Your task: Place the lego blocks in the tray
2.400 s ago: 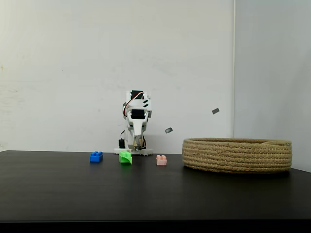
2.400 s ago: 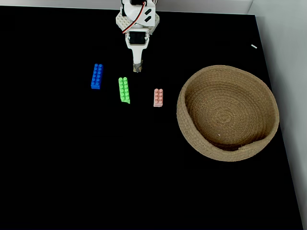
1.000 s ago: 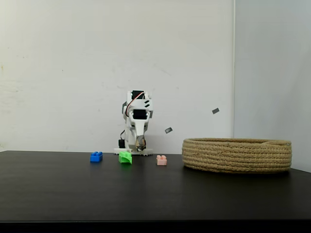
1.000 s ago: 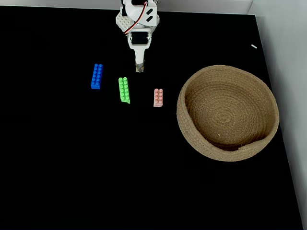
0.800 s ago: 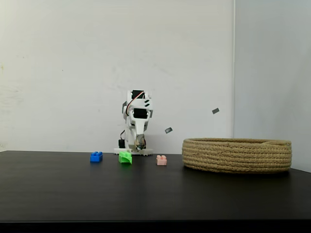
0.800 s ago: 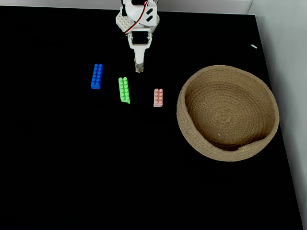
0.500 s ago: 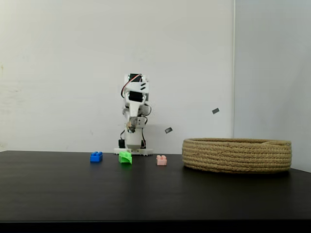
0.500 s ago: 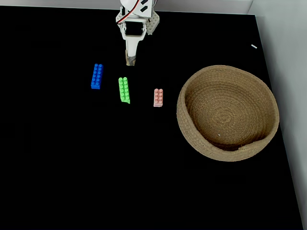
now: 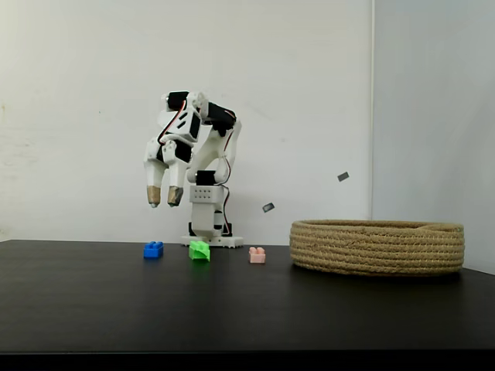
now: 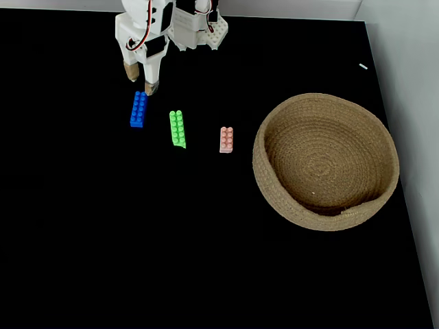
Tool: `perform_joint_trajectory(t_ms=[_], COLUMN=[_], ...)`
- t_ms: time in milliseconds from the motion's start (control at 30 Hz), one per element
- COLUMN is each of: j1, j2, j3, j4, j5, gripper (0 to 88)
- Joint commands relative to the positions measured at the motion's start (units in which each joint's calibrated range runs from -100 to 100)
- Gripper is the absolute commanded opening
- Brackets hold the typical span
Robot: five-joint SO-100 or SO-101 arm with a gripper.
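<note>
The gripper is held raised above the table with its two fingers parted and empty, poised over the blue brick at the left end of the row, presumably so that it can be lowered onto that brick first. The green brick and pink brick lie to its right, all three on the dark table. The basket stands empty at the far right, well apart from the bricks.

Below the white gripper with tan fingertips lay a blue brick, beside it a bright green brick and a pale pink brick, all on the black table, with the tan coiled-rope basket farthest off.
</note>
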State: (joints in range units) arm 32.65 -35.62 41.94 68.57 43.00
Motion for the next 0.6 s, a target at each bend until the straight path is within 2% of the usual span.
perform_joint_trajectory(t_ms=[0,100,300,400,567], j1=[3.29,4.94,5.84,6.42,7.41], j2=[8.45,14.13,22.98,25.22,29.43], j3=[-7.42,-9.42,-13.07,-13.44,-14.53], j4=[0.52,2.02,2.94,0.52,-4.39], j5=[8.99,15.29,21.59,23.88,24.91], gripper=[24.0,26.4,30.1,30.2,29.9])
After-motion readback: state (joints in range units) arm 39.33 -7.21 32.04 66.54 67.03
